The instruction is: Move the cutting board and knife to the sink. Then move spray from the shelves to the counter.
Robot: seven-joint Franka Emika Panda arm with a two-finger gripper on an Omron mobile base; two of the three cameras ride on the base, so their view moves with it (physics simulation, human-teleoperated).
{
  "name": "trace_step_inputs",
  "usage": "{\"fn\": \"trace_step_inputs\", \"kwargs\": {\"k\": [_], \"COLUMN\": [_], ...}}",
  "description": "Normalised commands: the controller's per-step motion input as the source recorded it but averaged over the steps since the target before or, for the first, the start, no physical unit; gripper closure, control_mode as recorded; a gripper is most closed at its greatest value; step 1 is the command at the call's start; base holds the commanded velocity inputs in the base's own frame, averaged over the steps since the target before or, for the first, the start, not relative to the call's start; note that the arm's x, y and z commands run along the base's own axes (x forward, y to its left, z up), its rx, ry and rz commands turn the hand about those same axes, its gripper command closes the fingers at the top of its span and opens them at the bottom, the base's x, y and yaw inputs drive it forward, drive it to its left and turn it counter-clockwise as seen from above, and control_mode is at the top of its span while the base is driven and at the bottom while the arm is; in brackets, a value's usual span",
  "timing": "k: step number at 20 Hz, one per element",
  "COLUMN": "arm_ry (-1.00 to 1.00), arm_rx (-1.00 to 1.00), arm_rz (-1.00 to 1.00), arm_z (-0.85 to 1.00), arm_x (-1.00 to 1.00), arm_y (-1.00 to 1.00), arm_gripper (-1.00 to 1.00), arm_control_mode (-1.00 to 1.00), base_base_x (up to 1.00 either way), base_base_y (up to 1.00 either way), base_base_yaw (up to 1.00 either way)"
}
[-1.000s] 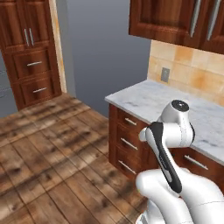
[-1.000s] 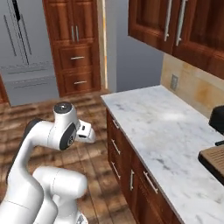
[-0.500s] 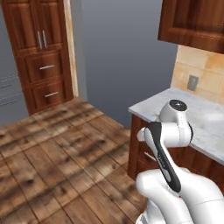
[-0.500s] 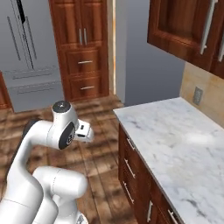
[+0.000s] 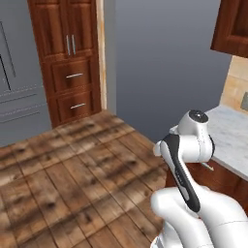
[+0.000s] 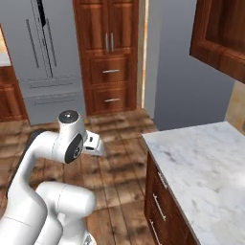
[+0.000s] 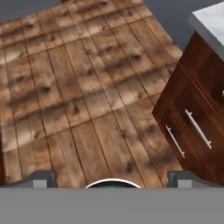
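None of the things to be carried is within sight at this moment: no cutting board, no knife, no spray bottle, no sink and no shelf appears, so their present positions cannot be stated.

Of the task's own things, one corner of the marble bench (image 6: 201,167) is visible, resting on reddish-brown drawers with metal handles (image 7: 197,127). A tall wooden cupboard (image 5: 68,53) and a grey refrigerator (image 6: 45,57) stand across the plank floor (image 7: 83,92).

The claw (image 7: 112,178) is released, its two tips (image 7: 40,178) spread wide at the bottom of the hand view with nothing between them. It points down at bare floor just beside the drawer fronts. The arm (image 5: 186,155) is folded close over the base.

Handling, as a judgement from the task alone:
- The board is probably stiff, flat and the heaviest item. Lying flat it offers little to pinch; the loop handle or a short edge looks the best hold.
- The knife is likely light and small. The wooden handle is the place to grip; the metal blade would be slippery and thin.
- The bottle is presumably light, smooth plastic and easy to topple. A grip across the slim body below the trigger head seems soundest.

No step of the task shows as done; the base appears to be between stations.
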Motion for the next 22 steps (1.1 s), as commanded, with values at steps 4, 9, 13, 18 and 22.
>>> {"fn": "trace_step_inputs", "kwargs": {"k": [4, 9, 13, 18, 22], "arm_ry": [0.0, 0.0, 0.0, 0.0, 0.0], "arm_rx": [0.0, 0.0, 0.0, 0.0, 0.0], "arm_rz": [0.0, 0.0, 0.0, 0.0, 0.0], "arm_z": [0.0, 0.0, 0.0, 0.0, 0.0], "arm_x": [0.0, 0.0, 0.0, 0.0, 0.0], "arm_y": [0.0, 0.0, 0.0, 0.0, 0.0], "arm_gripper": [-1.0, -1.0, -1.0, -1.0, -1.0], "arm_control_mode": [1.0, 1.0, 1.0, 1.0, 1.0], "base_base_x": [0.27, 0.36, 0.54, 0.64, 0.72], "base_base_y": [0.23, 0.19, 0.2, 0.2, 0.04], "base_base_yaw": [0.43, 0.4, 0.29, 0.25, 0.15]}}
